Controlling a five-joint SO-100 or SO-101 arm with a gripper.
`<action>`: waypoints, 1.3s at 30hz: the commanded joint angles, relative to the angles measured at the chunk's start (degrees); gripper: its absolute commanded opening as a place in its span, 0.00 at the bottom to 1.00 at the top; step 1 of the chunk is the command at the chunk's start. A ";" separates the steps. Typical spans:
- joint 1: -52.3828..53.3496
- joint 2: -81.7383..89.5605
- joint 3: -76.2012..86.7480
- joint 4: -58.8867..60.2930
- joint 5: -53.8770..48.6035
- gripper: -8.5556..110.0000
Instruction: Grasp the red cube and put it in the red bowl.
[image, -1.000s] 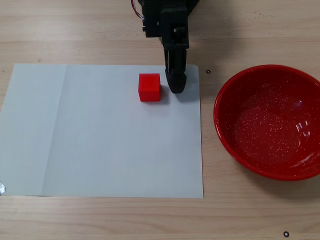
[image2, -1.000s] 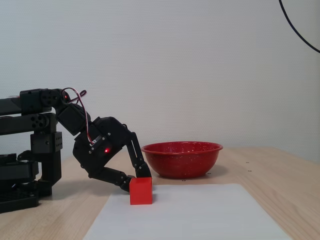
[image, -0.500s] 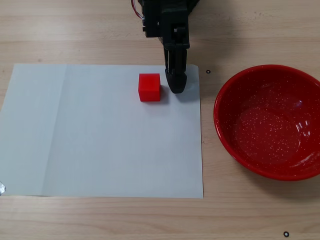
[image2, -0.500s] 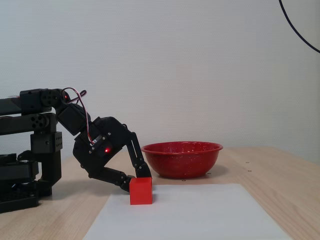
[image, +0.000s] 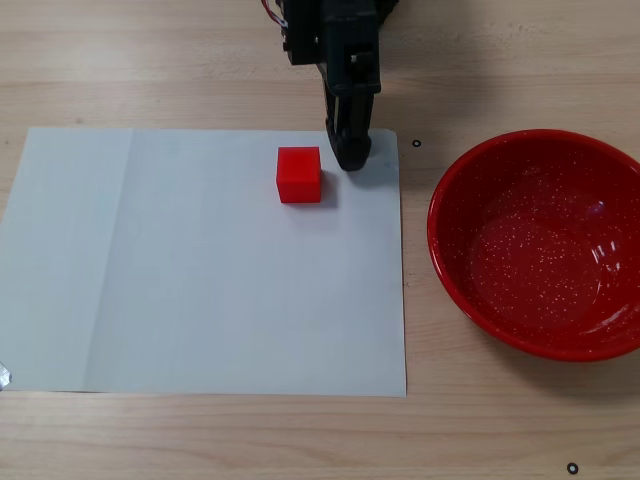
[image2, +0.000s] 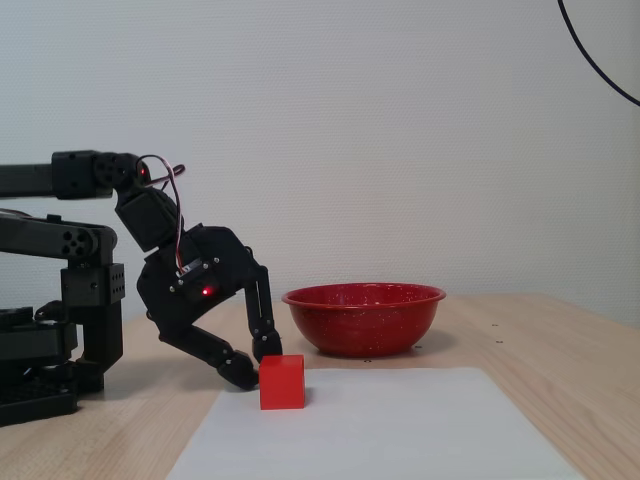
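The gripper points down at the far right corner of a white sheet of paper that lies flat on the wooden counter. In the fixed view from above, only one dark finger shows clearly, narrowing to a rounded tip just over the sheet's top edge. In the fixed view from the side, the gripper has two fingertips held a little apart, one low near the paper and one slightly higher; its jaws are parted and hold nothing.

The red cube sits on the paper just to the left of the gripper in the view from above, with a narrow strip of white between cube and finger. From the side, the red cube stands flat on the sheet right in front of the fingertips, and whether the lower tip touches its back face cannot be told.

The red bowl rests on bare wood well to the right of the gripper in the view from above, off the paper, its speckled inside empty. From the side, the red bowl stands upright beyond the cube. The arm's black links fold back to a base at the left edge of that side view.
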 joint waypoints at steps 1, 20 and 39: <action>-1.23 -2.99 -8.53 0.79 1.14 0.07; -4.39 -35.60 -46.67 19.78 0.88 0.08; -9.67 -59.15 -71.54 33.57 2.90 0.43</action>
